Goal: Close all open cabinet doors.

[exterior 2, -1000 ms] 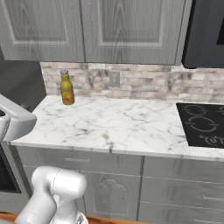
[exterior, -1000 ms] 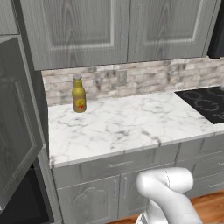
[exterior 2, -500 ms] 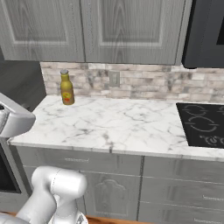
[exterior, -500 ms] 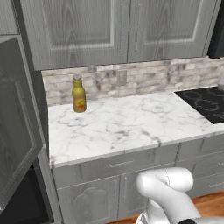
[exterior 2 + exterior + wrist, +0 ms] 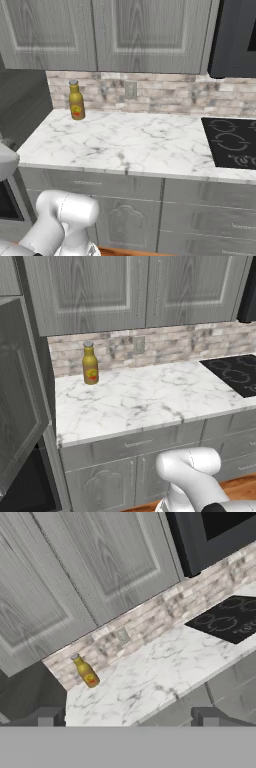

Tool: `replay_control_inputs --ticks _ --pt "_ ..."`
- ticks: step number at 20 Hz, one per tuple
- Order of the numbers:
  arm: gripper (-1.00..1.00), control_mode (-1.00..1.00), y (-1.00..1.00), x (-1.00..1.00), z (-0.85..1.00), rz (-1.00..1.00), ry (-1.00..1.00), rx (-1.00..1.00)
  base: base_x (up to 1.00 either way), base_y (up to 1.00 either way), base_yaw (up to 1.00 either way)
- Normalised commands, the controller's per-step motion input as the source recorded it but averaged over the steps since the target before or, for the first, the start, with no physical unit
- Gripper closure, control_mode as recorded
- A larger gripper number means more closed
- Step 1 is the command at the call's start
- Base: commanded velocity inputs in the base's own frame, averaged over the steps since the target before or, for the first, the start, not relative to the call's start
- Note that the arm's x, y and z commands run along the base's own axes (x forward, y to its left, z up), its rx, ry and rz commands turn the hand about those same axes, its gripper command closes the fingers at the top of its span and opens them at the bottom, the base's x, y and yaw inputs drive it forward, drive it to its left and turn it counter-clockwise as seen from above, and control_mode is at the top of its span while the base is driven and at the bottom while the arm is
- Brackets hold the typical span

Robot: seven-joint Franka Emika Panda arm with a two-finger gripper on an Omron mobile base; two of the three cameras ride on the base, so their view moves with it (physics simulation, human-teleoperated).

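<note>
A tall grey wood-grain cabinet door (image 5: 20, 396) stands swung open toward me at the far left, its free edge next to the counter's left end. The two upper cabinet doors (image 5: 85, 291) (image 5: 195, 286) above the counter are shut flat; they also show in the right base view (image 5: 50, 30) (image 5: 150, 30) and tilted in the hand view (image 5: 115, 557). My gripper (image 5: 129, 719) is open, its two dark fingertips (image 5: 50, 717) wide apart with nothing between them. It looks from a distance at the counter and upper doors, touching nothing.
A yellow sauce bottle (image 5: 90, 363) (image 5: 76, 100) (image 5: 86, 672) stands at the back left of the marble counter (image 5: 140, 401). A black cooktop (image 5: 235, 373) (image 5: 232, 142) lies at the right, under a dark microwave (image 5: 235, 35). A black oven (image 5: 25, 491) sits below the open door.
A white arm part at the left edge of the right base view has dropped lower. Doors, bottle and base views are otherwise unchanged.
</note>
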Motion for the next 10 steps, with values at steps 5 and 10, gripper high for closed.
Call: replay_control_inputs --ticks 5,10 --pt "-1.00 -1.00 0.00 0.28 0.00 -0.02 0.10 0.00 0.00 0.00 0.00" --pt "-1.00 -1.00 0.00 1.00 -0.03 0.00 0.31 0.00 0.00 0.00 0.00"
